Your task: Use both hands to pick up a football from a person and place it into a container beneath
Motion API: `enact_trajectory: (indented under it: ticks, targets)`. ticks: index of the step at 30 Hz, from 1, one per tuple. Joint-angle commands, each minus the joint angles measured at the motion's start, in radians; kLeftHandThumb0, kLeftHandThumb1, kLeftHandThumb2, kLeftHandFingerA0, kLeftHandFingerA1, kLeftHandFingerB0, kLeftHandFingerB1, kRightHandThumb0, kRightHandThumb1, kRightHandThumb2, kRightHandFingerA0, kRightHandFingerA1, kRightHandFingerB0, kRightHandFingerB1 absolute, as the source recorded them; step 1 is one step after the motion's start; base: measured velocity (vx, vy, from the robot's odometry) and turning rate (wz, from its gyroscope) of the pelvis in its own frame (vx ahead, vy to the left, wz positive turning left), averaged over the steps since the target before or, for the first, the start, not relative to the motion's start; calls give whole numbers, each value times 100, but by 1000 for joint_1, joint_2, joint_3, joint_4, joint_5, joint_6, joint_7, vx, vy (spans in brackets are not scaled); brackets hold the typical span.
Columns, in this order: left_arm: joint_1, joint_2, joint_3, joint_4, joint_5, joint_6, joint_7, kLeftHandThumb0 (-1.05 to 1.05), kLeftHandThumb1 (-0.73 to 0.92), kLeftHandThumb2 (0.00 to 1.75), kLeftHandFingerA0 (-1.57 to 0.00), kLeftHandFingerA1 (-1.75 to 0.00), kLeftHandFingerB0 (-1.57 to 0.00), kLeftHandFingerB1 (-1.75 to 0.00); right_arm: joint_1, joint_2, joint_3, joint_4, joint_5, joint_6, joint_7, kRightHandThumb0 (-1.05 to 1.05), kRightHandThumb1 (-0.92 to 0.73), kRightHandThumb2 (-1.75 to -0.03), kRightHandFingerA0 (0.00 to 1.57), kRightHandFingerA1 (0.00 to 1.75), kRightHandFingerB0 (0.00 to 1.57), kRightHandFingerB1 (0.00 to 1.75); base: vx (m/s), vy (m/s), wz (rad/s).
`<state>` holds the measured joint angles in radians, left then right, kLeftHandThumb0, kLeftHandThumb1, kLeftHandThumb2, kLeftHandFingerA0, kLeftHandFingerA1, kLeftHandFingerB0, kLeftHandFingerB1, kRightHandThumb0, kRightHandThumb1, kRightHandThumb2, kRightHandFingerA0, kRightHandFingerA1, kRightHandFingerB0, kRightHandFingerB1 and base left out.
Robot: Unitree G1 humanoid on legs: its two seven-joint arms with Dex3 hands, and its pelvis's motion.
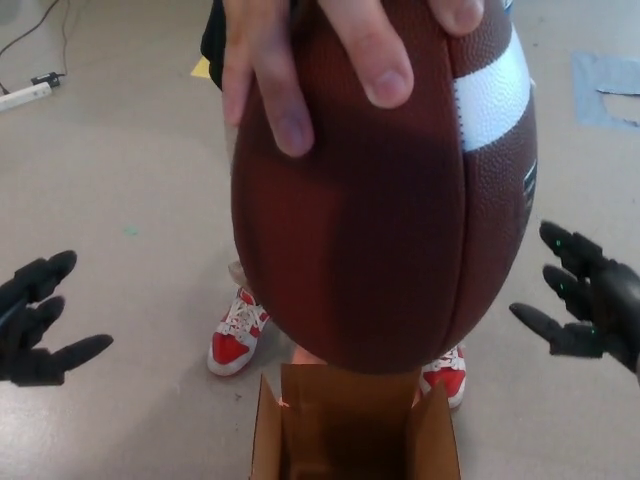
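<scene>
A brown football (390,210) with a white stripe fills the middle of the head view, held from above by a person's hand (320,60). It hangs right over an open cardboard box (352,425) at the bottom centre. My left hand (35,320) is at the left edge, open with fingers spread, well apart from the ball. My right hand (590,305) is at the right edge, open too, a short gap from the ball's right side. Neither hand touches the ball.
The person's red and white shoes (237,331) stand on the tan floor just behind the box. A white power strip (25,95) lies at the far left. A grey tape patch (605,90) marks the floor at the upper right.
</scene>
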<state>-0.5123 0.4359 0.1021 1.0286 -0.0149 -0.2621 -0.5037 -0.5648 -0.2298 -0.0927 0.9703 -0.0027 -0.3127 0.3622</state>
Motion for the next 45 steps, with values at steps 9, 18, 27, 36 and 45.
enact_trajectory:
  ticks: [9, 18, 27, 36, 45]
  targets:
    - [192, 71, 36, -623, -190, 8, -245, -89, 50, 58, 0, 0, 0, 0, 269, -76, -17, -713, 247, 36, 276, -78, -48, -55, 0, 0, 0, 0, 0, 0, 0]
    - [320, 117, 64, -973, -277, 140, -270, -84, 49, 57, 0, 0, 0, 0, 403, -141, -59, -1022, 303, 127, 271, -82, -48, -56, 0, 0, 0, 0, 0, 0, 0]
    - [442, 162, 91, -1276, -320, 207, -267, -82, 52, 56, 0, 0, 0, 0, 503, -189, -104, -1240, 386, 184, 284, -83, -46, -63, 0, 0, 0, 0, 0, 0, 0]
    - [483, 183, 96, -1425, -357, 293, -253, -83, 51, 56, 0, 0, 0, 0, 530, -216, -96, -1350, 440, 259, 296, -87, -50, -57, 0, 0, 0, 0, 0, 0, 0]
    - [470, 190, 73, -1532, -373, 390, -209, -84, 50, 56, 0, 0, 0, 0, 491, -202, -50, -1395, 497, 334, 289, -93, -55, -58, 0, 0, 0, 2, 0, 0, 0]
